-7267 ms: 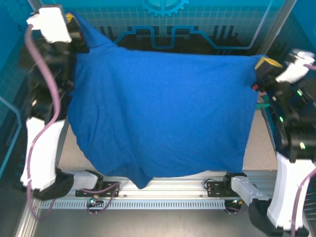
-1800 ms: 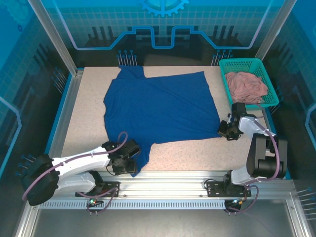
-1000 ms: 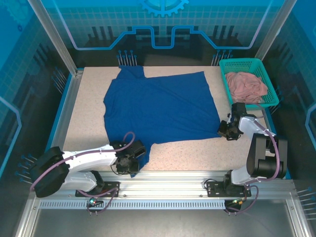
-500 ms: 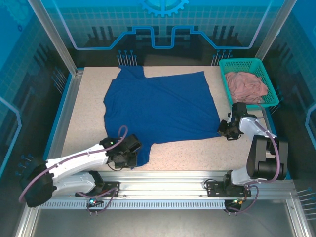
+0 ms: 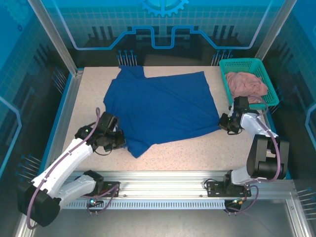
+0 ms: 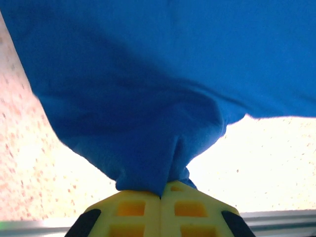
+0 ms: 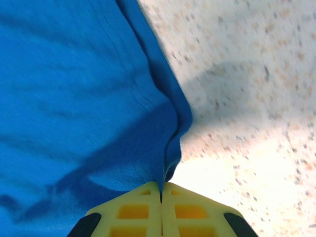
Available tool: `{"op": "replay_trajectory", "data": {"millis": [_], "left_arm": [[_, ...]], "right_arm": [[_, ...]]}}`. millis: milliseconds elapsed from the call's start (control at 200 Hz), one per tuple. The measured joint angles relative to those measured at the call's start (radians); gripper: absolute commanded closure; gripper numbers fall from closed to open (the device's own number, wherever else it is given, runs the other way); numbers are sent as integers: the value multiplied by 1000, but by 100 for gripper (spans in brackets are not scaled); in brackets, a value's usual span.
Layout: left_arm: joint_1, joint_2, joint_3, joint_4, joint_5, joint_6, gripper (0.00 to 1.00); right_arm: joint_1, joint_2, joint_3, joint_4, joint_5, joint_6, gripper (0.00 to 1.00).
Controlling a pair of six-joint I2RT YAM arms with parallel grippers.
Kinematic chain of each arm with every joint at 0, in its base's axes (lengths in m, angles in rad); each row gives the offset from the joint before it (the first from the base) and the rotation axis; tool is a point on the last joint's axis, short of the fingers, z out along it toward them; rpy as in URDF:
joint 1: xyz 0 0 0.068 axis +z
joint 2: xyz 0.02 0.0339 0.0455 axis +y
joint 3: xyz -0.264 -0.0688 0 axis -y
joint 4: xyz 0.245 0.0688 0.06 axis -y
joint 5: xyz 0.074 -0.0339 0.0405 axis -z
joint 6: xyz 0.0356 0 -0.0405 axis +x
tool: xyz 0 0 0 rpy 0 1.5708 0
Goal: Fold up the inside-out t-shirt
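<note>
Two grippers, both clamped on cloth. The inside-out t-shirt (image 5: 160, 106) lies spread on the table (image 5: 197, 148), left of the teal basket (image 5: 247, 63). It is mostly flat, with one sleeve pointing to the far side and soft creases across the middle. The basket sits at the table's far right corner with the dusty-pink cloth (image 5: 246, 86) bunched inside it.

The right gripper (image 5: 223, 123) is just nearer than the basket's near left corner, at the shirt's right near corner. In the right wrist view its yellow fingers (image 7: 133, 210) are pressed together with a pinch of blue hem between them. The fabric runs up from the tips in a raised ridge, with bare speckled tabletop to the right.

The left gripper (image 5: 120, 140) is well apart from the basket, across the whole shirt at its near left edge. In the left wrist view its yellow fingers (image 6: 133, 207) are closed tight on a gathered fold of the blue cloth. That fold is lifted, and the cloth drapes away from the tips. From above, the shirt's near left corner comes to a point on the table just beside this gripper.

No lettering can be made out on the shirt.
</note>
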Motion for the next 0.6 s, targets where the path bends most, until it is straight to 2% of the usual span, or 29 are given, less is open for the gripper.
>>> {"op": "replay_trajectory", "data": {"millis": [245, 600], "left_arm": [[111, 151, 90, 65, 64, 120, 100], [227, 327, 273, 123, 119, 206, 100]], "right_arm": [[0, 68, 102, 7, -34, 12, 92], [23, 201, 257, 6, -30, 16, 91]]}}
